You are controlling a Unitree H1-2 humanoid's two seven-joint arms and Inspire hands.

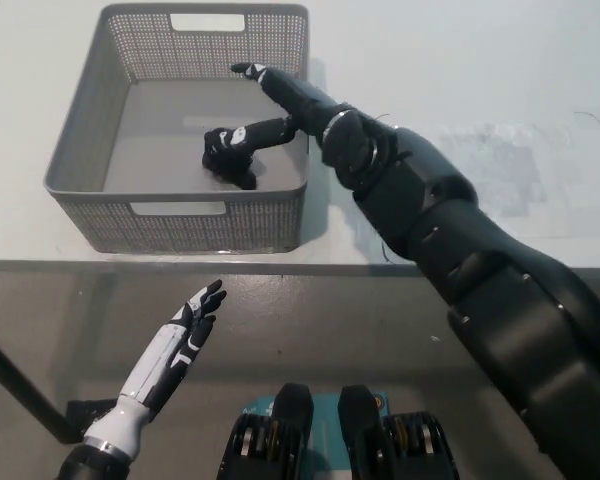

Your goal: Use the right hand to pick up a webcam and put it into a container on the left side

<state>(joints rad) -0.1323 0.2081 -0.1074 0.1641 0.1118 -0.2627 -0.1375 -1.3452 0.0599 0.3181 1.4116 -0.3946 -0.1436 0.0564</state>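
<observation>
The grey mesh basket (180, 225) stands on the left of the white table. A black webcam (230, 165) is just leaving my right hand above the basket floor. My black right hand (280, 105) reaches over the basket's right wall, open with fingers spread. Its lower fingers (255, 133) point down at the webcam; whether they still touch it I cannot tell. My white left hand (185, 330) rests open below the table's front edge at the lower left.
The white table (500, 80) stretches to the right of the basket, with a scuffed patch (490, 160) on it. Its front edge (180, 266) runs across the picture just below the basket.
</observation>
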